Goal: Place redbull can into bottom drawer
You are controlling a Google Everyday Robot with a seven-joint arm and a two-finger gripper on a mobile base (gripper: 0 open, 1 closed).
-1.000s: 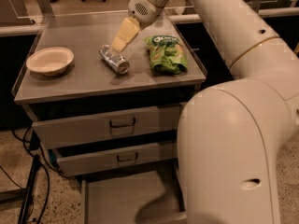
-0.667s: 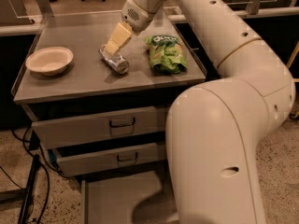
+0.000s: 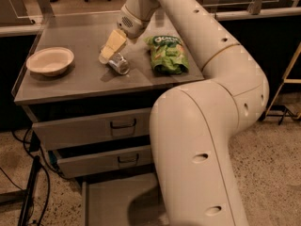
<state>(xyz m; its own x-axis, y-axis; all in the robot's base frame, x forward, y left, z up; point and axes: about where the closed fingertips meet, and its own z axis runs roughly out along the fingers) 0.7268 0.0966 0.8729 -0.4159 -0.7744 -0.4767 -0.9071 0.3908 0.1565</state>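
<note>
The redbull can (image 3: pixel 117 63) lies on its side on the grey cabinet top (image 3: pixel 84 81), near the middle. My gripper (image 3: pixel 109 48) reaches down from the upper right, its yellowish fingers (image 3: pixel 113 42) right over the can's far end. The bottom drawer (image 3: pixel 115 201) is pulled out at the foot of the cabinet, its flat floor partly hidden behind my arm.
A cream bowl (image 3: pixel 50 60) sits at the left of the top. A green snack bag (image 3: pixel 168 54) lies right of the can. Two handled drawers (image 3: pixel 123 124) are below the top, the middle one slightly out. My white arm fills the right foreground. Cables lie on the floor at left.
My gripper has moved left and down, closer onto the can. The can, bowl and bag have not moved.
</note>
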